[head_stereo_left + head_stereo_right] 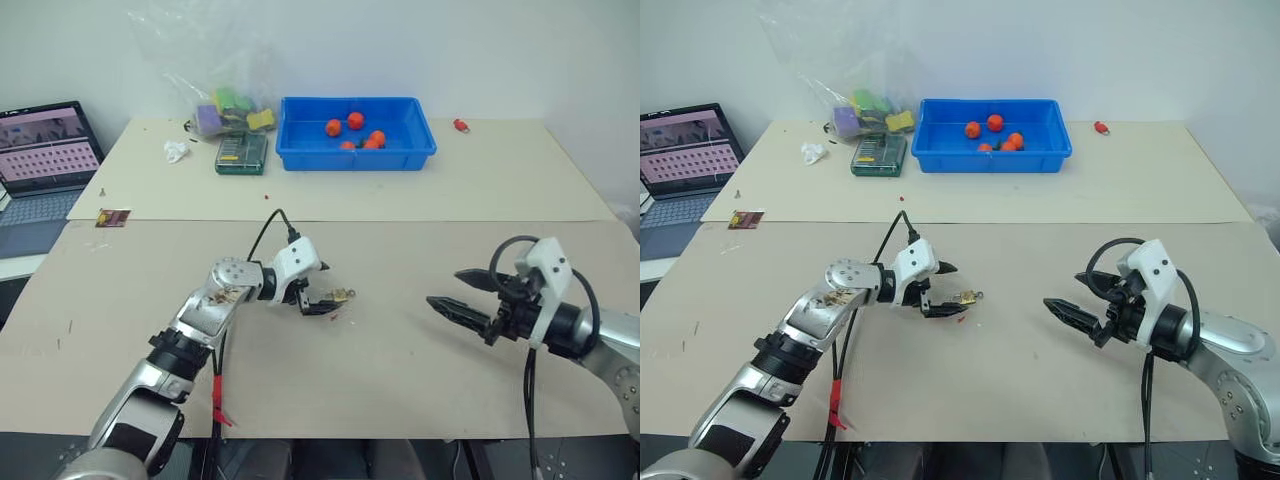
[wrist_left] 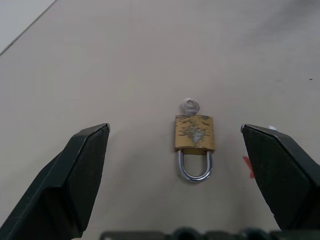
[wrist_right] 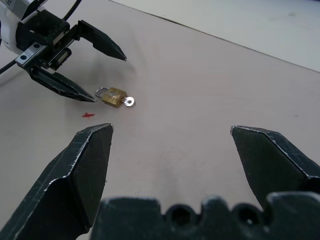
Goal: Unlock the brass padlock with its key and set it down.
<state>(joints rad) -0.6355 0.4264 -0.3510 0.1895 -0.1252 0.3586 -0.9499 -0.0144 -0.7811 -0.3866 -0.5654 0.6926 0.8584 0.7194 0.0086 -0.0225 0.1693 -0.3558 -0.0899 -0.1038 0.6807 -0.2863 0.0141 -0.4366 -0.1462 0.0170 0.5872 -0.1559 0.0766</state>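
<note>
Closest in, the two arms reach over a broad table (image 1: 420,370) covered in pale beige sheets, matte and faintly scuffed, with a seam running across between the near sheet and the far one. The left gripper (image 2: 175,137) has its two black wedge-shaped fingers spread wide, holding nothing, and the brass padlock (image 2: 195,133) lies flat on the table between them, touching neither. Its body is a small squarish yellow-gold block with an etched, scratched face; a thin, shiny silver shackle curves out of one end, seated in the body as far as I can see, and the key (image 2: 190,105) sticks out of the opposite end, only its round silver head with a hole showing. A small red scrap (image 3: 88,115) lies on the table just beside the padlock. Off to the right, well apart from the lock, the right gripper (image 3: 170,132) is also wide open and empty, its tips pointing toward the padlock. Farther back sits a glossy blue plastic tray (image 1: 300,150) holding several orange-red balls (image 1: 355,120), then a flat green case (image 1: 241,152) and a crinkled clear plastic bag (image 1: 205,60) of coloured items. A laptop (image 1: 45,150) stands open at the left edge, and a plain white wall closes the room behind.
</note>
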